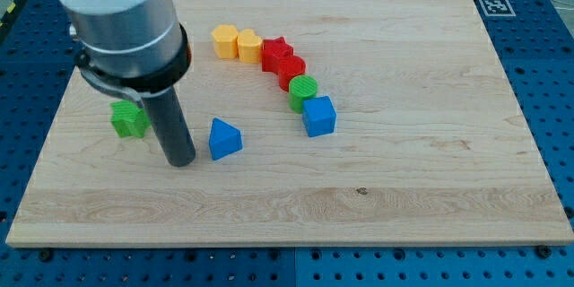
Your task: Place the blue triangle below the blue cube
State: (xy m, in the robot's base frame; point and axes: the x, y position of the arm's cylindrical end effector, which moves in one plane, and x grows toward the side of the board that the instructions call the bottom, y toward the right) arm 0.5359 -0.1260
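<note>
The blue triangle (224, 138) lies on the wooden board (404, 179), left of centre. The blue cube (318, 116) stands to its right and slightly higher in the view, at the lower end of a curved row of blocks. My tip (181, 160) rests on the board just left of the blue triangle, a small gap apart from it. The rod rises from there to the grey arm housing (121, 18) at the view's top left.
A curved row runs from the top centre down to the blue cube: two yellow blocks (224, 40) (248, 46), a red star (277, 53), a red block (291, 70), a green cylinder (303, 91). A green star (129, 118) lies left of the rod.
</note>
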